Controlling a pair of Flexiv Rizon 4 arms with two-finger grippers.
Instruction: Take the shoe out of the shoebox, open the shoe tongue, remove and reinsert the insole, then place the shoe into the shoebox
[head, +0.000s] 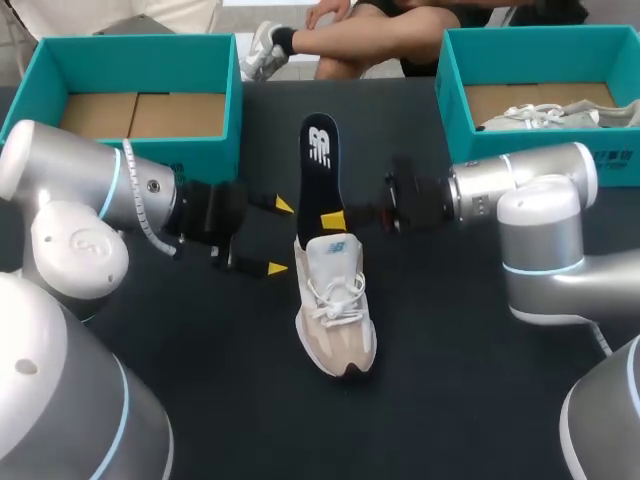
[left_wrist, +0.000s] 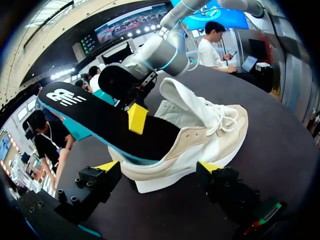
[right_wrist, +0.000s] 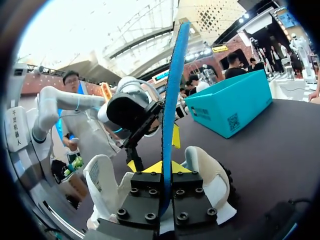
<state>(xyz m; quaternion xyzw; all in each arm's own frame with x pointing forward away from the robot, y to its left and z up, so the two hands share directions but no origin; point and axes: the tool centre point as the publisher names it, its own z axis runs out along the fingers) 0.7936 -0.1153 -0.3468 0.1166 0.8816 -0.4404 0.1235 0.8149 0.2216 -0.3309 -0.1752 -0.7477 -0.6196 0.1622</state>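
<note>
A beige and white shoe (head: 336, 310) lies on the black table (head: 470, 380), toe toward the near edge. A black insole (head: 319, 160) with a blue underside sticks up and back out of its heel. My right gripper (head: 333, 220) comes in from the right and is shut on the insole, seen edge-on (right_wrist: 172, 100) between its fingers (right_wrist: 166, 170). My left gripper (head: 280, 237) stands open at the shoe's left side. From its own wrist, the left gripper (left_wrist: 159, 167) has the shoe's heel (left_wrist: 180, 155) between its spread fingers, and I cannot tell if they touch it.
A teal shoebox (head: 215, 60) with a bare cardboard floor stands at the back left. A second teal box (head: 450, 70) at the back right holds another pale shoe (head: 560, 115). Bare table lies in front of the shoe.
</note>
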